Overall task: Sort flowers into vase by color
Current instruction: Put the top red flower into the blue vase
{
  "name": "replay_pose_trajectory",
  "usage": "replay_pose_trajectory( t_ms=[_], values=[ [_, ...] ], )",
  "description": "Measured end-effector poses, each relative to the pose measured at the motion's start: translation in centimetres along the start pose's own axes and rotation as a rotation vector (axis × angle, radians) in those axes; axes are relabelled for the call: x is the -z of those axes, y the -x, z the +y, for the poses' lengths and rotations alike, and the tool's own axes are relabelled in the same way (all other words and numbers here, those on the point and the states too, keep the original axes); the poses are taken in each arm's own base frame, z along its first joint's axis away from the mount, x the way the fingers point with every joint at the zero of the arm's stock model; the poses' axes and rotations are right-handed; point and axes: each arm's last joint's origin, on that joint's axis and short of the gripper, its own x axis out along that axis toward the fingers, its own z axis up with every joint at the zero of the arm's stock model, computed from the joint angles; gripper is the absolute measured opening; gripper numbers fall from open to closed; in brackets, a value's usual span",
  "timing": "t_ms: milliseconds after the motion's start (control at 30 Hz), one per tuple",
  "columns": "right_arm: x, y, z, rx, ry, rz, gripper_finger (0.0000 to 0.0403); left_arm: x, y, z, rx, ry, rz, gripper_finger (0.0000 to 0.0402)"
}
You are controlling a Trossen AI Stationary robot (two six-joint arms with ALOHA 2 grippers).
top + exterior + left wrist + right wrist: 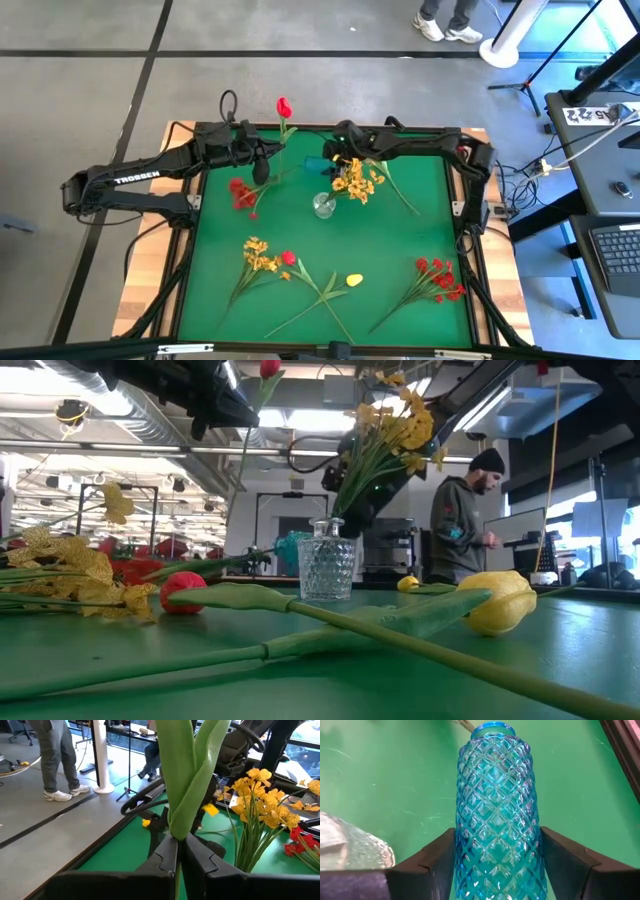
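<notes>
Robot arms sort flowers by colour at the green bench (420,215)

The left claw (179,851), clenched on a red tulip (283,106) stem, should hold it upright. The right claw (496,854) grasps a blue vase (496,815) lying between its fingers, beside the clear vase (324,206) of yellow blooms (357,180); other sprigs lie on the bench.

Bright, even light; the nearest stem (330,635) in the low view blurs.
</notes>
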Motion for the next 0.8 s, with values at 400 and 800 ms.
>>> replay_pose_trajectory(
  t_ms=[400, 800],
  values=[
    [-0.8, 1.1, 0.2, -0.012, -0.024, -0.061, 0.0241, -2.3, 2.0, -1.7, 0.14, -0.001, -0.218, 0.0007],
    [-0.3, 1.0, 0.5, -0.08, -0.055, -0.161, 0.0241, -3.6, 6.2, -3.0, 0.226, -0.002, -0.357, 0.0007]
  ],
)
